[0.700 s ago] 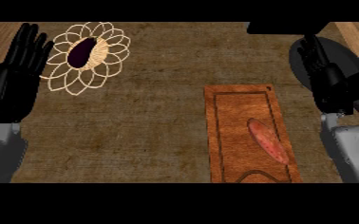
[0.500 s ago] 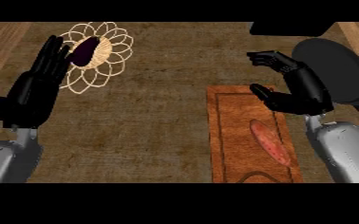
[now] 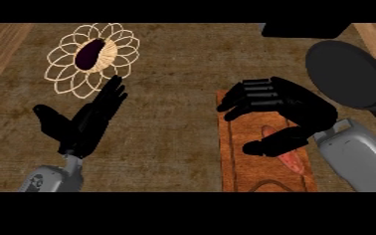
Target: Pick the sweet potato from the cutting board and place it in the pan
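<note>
A reddish-orange sweet potato (image 3: 291, 159) lies lengthwise on the brown wooden cutting board (image 3: 238, 164) at the lower right. My right hand (image 3: 283, 107) hovers over the board's far end with fingers half curled and thumb spread, partly hiding the potato's upper end; nothing sits in its grasp. The dark round pan (image 3: 345, 72) stands at the right edge, beyond that hand. My left hand (image 3: 88, 122) is open at the lower left, fingers straight and pointing up-right, away from the board.
A cream flower-shaped trivet (image 3: 62, 67) with a dark purple eggplant (image 3: 89, 54) on it lies at the upper left. A black block (image 3: 305, 29) sits at the top right. Wooden edges border the brown counter at both upper corners.
My right hand has swung left from the pan's side to above the board and lowered toward the potato. My left hand has moved right and down, away from the trivet.
</note>
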Robot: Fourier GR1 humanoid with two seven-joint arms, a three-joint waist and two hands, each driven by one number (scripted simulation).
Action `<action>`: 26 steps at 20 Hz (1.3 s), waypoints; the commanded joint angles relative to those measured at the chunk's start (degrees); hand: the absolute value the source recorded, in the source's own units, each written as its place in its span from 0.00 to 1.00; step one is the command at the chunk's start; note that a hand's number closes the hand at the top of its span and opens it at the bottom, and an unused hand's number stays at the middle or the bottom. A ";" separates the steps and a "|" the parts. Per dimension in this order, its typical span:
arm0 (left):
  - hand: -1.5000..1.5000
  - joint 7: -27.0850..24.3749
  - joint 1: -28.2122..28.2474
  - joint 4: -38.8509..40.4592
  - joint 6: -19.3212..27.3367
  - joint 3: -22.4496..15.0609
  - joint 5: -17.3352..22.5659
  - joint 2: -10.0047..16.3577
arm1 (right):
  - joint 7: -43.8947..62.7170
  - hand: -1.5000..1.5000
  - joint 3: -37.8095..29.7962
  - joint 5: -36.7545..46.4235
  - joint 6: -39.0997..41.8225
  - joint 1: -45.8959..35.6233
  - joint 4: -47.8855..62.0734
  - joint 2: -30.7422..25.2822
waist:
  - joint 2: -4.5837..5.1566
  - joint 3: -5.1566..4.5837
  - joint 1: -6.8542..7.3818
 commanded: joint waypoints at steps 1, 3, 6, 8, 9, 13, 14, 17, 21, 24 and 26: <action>0.50 0.85 1.53 0.01 0.97 -2.40 -1.10 -2.33 | -13.35 0.00 2.19 3.95 5.15 -0.28 0.11 -3.50 | -0.26 0.06 -1.13; 0.50 1.36 1.15 -0.16 1.78 -2.33 -1.39 -2.53 | -12.99 0.00 7.10 13.07 4.65 0.74 -3.14 -8.14 | -0.53 0.03 -1.71; 0.50 1.51 1.45 -0.01 0.66 -1.74 -0.80 -1.51 | -6.96 0.00 9.99 24.66 4.26 -4.35 -4.62 -14.57 | -0.90 -0.14 -1.50; 0.50 2.05 0.87 0.26 1.56 -1.12 -0.89 -1.63 | -3.07 0.00 13.56 32.19 3.00 -4.63 -8.43 -16.29 | -1.26 -0.18 -2.36; 0.50 1.55 2.46 0.28 0.81 -1.65 -1.00 -1.23 | -1.70 0.00 14.00 36.02 2.43 -5.53 -10.55 -18.66 | -1.70 -0.23 -2.77; 0.50 -1.36 3.80 1.98 2.24 -2.43 -2.92 -3.17 | 8.38 0.00 19.36 47.38 5.52 -5.59 -16.92 -20.95 | -1.49 -0.24 -3.48; 0.50 1.02 1.50 1.09 1.50 -0.94 -1.69 -1.71 | 10.81 0.00 22.40 51.38 5.32 -4.83 -18.02 -19.32 | -1.25 -0.14 -3.06; 0.50 -0.61 2.72 2.12 1.18 -1.85 -2.41 -2.67 | 16.00 0.00 26.61 58.24 12.10 -4.11 -22.30 -23.20 | -1.32 -0.21 -3.63; 0.50 -1.08 5.31 0.39 -0.06 -1.62 -1.96 -2.06 | 24.26 0.00 31.95 65.76 19.52 -0.35 -26.78 -22.76 | -1.01 -0.10 -2.61; 0.50 -1.75 3.22 2.27 -0.15 -1.26 -2.94 -3.36 | 30.39 0.00 36.28 71.75 21.44 5.27 -28.29 -18.99 | -0.65 -0.05 -2.55; 0.50 3.72 -1.00 1.29 1.13 -0.54 -2.40 -3.91 | 32.27 0.00 36.14 73.43 22.29 7.06 -26.19 -15.37 | -0.53 -0.01 -2.25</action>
